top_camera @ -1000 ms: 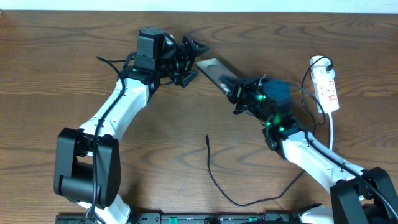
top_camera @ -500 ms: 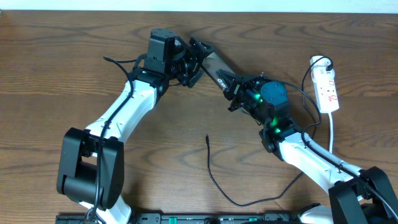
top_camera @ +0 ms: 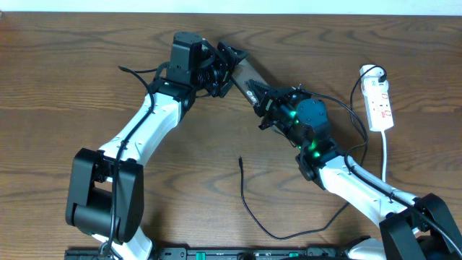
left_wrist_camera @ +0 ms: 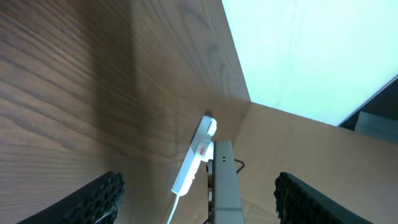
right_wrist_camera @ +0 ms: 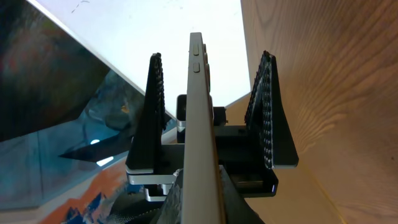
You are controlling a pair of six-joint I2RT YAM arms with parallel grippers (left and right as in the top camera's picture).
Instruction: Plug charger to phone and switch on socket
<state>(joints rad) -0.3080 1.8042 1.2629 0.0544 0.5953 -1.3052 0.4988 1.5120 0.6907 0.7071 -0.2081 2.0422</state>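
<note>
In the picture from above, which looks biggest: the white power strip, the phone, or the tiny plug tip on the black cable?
1. power strip: the largest that shows.
2. phone: looks smaller, but both its ends are covered, so this place is unsure.
3. plug tip: clearly the smallest.

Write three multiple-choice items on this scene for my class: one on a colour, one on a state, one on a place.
1. What colour is the socket? A black B white C blue
2. How is the left gripper? A open astride the phone B shut on the socket C shut, empty
3. Where is the charger's plug tip? A in the phone B in the socket C on the table
Key: B, its body is white; A, its fingers stand clear of the phone's edge in the right wrist view; C, the tip lies loose on the wood.
</note>
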